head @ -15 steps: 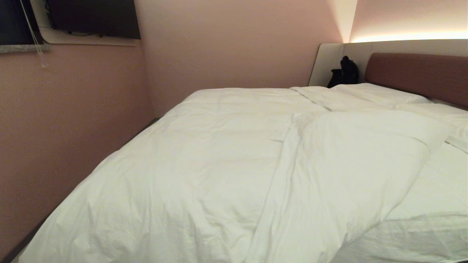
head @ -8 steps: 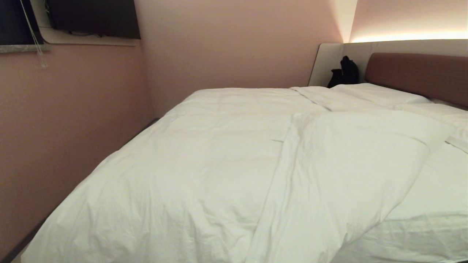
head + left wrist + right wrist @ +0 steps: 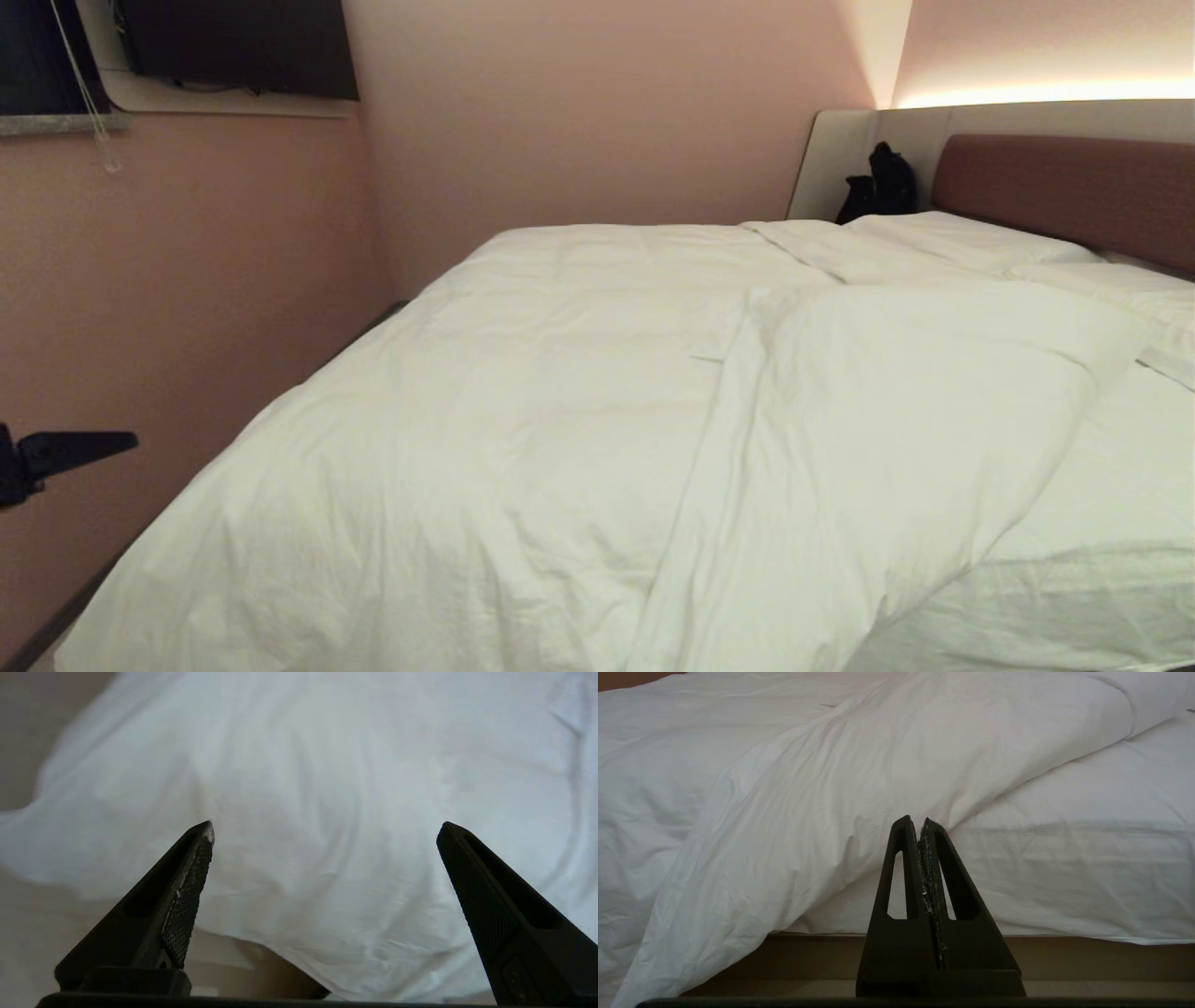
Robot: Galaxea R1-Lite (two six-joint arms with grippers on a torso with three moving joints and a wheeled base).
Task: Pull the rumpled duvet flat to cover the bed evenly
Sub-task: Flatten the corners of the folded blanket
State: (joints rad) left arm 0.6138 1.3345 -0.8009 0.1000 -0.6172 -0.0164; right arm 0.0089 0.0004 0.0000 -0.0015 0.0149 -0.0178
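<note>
Although the bed [image 3: 1074, 177] is mostly covered, the duvet [image 3: 523, 420] is not flat yet: one corner lies folded back toward 3 o'clock, leaving the fitted sheet [image 3: 1102, 485] bare at 4 o'clock. Left gripper [image 3: 325, 828], jaws wide apart, hangs over the duvet's hanging edge, holding nothing. Right gripper [image 3: 920, 820], jaws together, is idle. Duvet's near edge is cut off.

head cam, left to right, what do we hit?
left gripper at the left edge → pink wall → duvet → folded-over duvet flap → bare fitted sheet
</note>
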